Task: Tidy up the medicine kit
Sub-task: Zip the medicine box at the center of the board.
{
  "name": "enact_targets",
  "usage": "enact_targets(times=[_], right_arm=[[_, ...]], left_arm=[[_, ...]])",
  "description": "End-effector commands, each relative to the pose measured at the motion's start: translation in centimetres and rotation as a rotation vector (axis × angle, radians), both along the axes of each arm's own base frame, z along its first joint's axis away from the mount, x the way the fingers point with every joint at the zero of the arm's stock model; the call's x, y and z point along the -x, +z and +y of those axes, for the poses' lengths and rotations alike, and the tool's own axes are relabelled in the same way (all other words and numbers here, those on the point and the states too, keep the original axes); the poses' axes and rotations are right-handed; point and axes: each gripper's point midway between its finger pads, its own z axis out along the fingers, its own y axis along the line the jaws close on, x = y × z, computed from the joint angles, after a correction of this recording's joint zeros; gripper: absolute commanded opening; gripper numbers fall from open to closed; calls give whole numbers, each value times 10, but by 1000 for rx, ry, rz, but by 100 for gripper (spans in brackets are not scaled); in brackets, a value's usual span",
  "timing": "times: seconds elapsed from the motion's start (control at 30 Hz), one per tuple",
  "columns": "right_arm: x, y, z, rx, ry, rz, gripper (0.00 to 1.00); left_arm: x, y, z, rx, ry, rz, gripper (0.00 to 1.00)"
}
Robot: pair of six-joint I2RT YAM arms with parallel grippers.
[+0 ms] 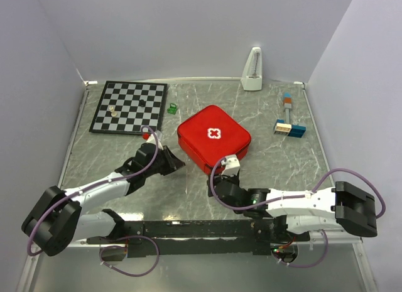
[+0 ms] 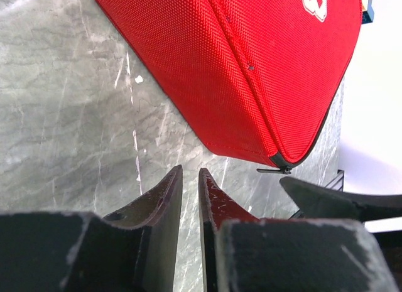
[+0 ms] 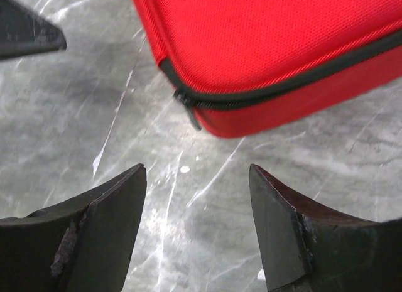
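The medicine kit (image 1: 213, 138) is a red zippered case with a white cross, lying closed in the middle of the table. My left gripper (image 1: 179, 164) hovers just off its near-left side. In the left wrist view the left gripper (image 2: 188, 171) has only a narrow slit between its jaws, nothing in it, and the kit (image 2: 251, 66) lies just beyond. My right gripper (image 1: 227, 176) is at the kit's near corner. In the right wrist view the right gripper (image 3: 198, 169) stands wide open over bare table, short of the kit (image 3: 270, 41) and its zipper pull (image 3: 188, 110).
A black-and-white chessboard (image 1: 130, 107) with a few small pieces lies at the back left, a small green object (image 1: 171, 107) beside it. A white metronome (image 1: 252, 71) stands at the back wall. Coloured blocks (image 1: 289, 125) lie at the right.
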Motion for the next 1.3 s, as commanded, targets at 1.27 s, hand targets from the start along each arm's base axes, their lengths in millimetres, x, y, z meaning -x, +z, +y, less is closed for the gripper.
enact_targets(times=[1.27], right_arm=[[-58, 7, 11, -22, -235, -64, 59]], left_arm=[[3, -17, -5, 32, -13, 29, 22]])
